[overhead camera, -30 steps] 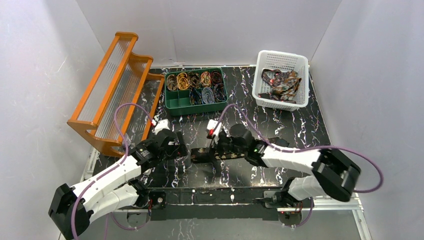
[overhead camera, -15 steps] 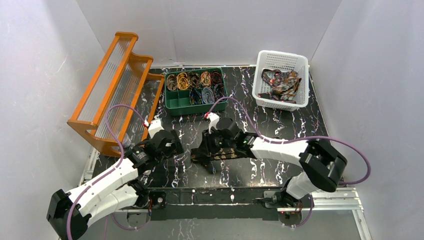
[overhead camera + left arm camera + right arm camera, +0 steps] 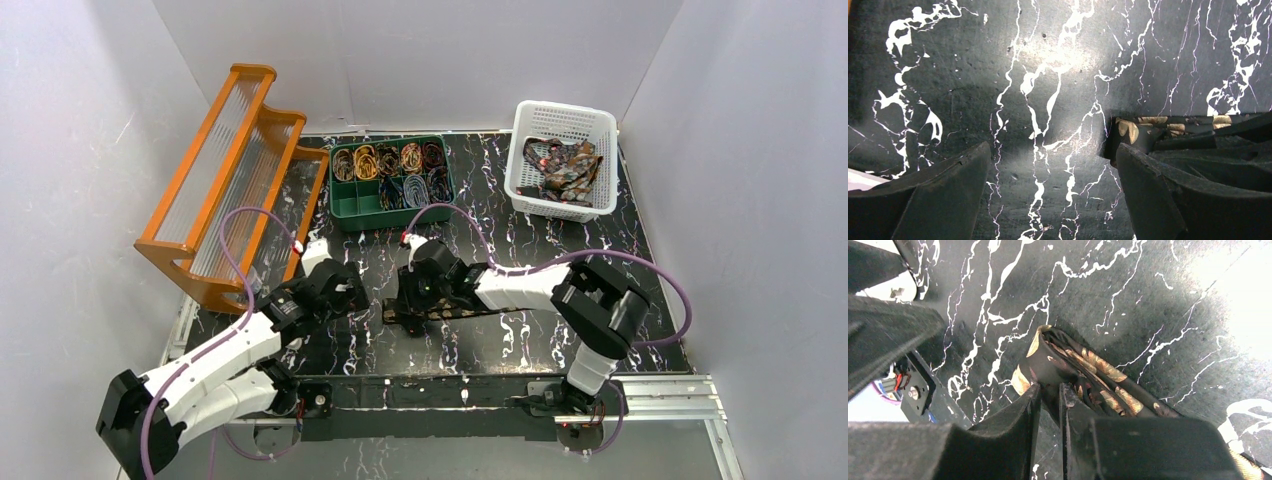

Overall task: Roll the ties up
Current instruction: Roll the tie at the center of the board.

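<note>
Top view, count: two arms; one tie (image 3: 460,312) lying as a strip on the table (image 3: 600,262); one green tray (image 3: 395,219) of rolled ties (image 3: 380,160); one white basket (image 3: 565,108) of loose ties (image 3: 560,168); one orange rack (image 3: 235,170).
Top view, place: the tie lies toward the table's 6 o'clock, with one end at my right claw (image 3: 405,305). My left claw (image 3: 350,295) is near, at that end's 9 o'clock.
Left wrist, claw: my left claw (image 3: 1053,150) stands wide apart over bare table. The tie's end (image 3: 1130,129) is at 2 o'clock, just beside one fingertip.
Right wrist, claw: my right claw (image 3: 1049,389) is pinched on the tie's (image 3: 1093,371) folded end, which bulges at 12 o'clock.
Right wrist, look: black fabric with gold leaf shapes, layers doubled over.
</note>
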Available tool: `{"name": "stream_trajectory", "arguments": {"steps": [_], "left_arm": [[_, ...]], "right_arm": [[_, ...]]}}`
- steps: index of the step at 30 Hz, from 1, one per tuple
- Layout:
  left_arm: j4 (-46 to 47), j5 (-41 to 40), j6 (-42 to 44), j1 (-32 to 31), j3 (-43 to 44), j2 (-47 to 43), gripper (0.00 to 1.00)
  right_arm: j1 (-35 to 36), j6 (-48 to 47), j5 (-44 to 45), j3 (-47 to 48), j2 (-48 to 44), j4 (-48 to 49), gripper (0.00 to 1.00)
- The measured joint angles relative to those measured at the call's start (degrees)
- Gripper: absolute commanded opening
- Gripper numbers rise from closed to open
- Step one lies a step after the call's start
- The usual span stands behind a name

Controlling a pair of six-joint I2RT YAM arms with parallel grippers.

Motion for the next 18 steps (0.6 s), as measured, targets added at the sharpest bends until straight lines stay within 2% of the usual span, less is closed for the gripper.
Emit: {"name": "stream_trajectory", "arguments": {"steps": [6,10,13,18], "left_arm": [[2.64,2.89,1.57,0.0,0.0,1.9,0.93],[4.42,4.76,2.4,0.0,0.0,2.32,0.94],[5.4,5.95,2.6,0.0,0.0,2.34,0.94],[7.04,7.58,2.8,0.0,-0.26,2.34,0.94]], "right_arm": [[-0.04,-0.48,0.22,2.43,0.66,-2.14,0.38],[-0.04,-1.79,-0.42,3.48,-0.85,-5.11,0.48],[-0.04,-2.34,0.57,3.69,-5.22,-7.87,0.56],[-0.46,-0.35,6.4,2.45,-13.55,-10.73,0.6]]}}
